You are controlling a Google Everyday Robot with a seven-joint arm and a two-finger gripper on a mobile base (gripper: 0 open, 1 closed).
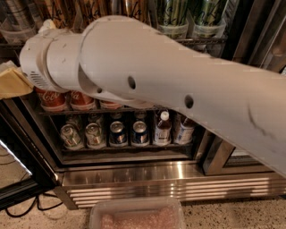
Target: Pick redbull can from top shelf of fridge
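My white arm [170,85] crosses most of the view in front of the fridge [156,183]. My gripper [10,82] is at the far left edge, level with the shelf rail, with only a tan part of it showing. The top shelf [201,41] holds tall gold cans [89,9] and green cans [172,11] in clear trays. A silver-grey can [15,13], the redbull can, stands at the shelf's far left, above the gripper. The arm hides the middle of the shelf.
Red Coca-Cola cans [53,98] sit on the rack below. The lowest rack holds small cans [118,134] and bottles [163,127]. The fridge door [18,179] stands open at the lower left. A clear plastic tub [134,214] lies on the floor in front.
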